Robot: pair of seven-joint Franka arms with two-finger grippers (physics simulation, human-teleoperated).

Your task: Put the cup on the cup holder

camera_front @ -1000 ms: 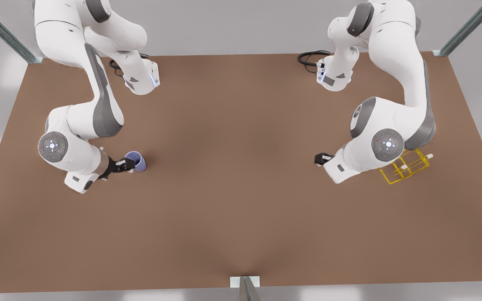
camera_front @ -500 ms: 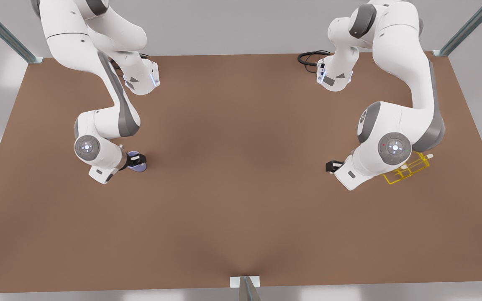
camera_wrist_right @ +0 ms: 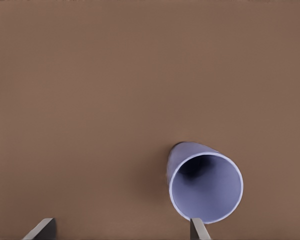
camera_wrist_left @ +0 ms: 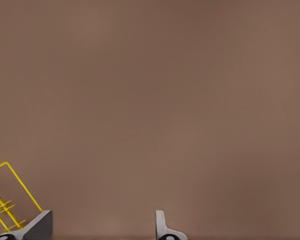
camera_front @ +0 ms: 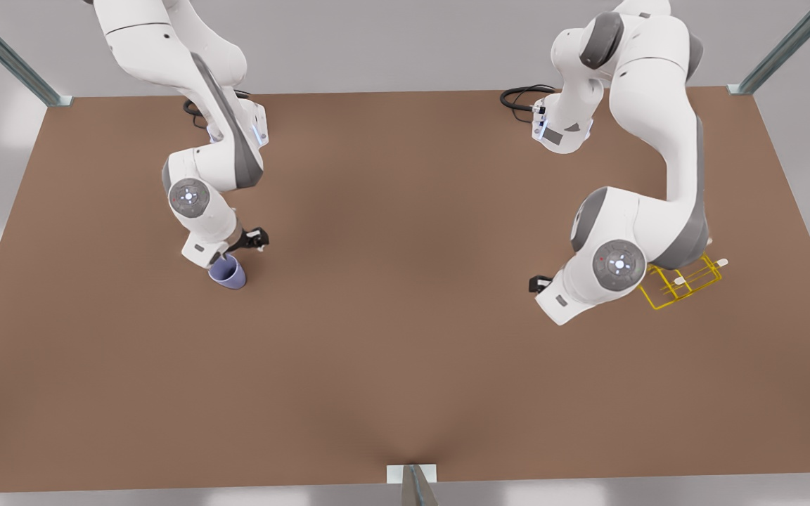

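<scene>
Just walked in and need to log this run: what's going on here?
Two arms work over a brown table. The right gripper, on the front view's left, hovers open beside the cup, which stands upright on the table, ungrasped. The left gripper, on the front view's right, waits open next to the yellow cup holder. The cup is far from the holder, so the placing is not yet done.

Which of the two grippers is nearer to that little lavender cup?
The right gripper. It hovers open just beside the pale lavender plastic cup; the left gripper is far across the table, open beside the yellow wire rack.
</scene>
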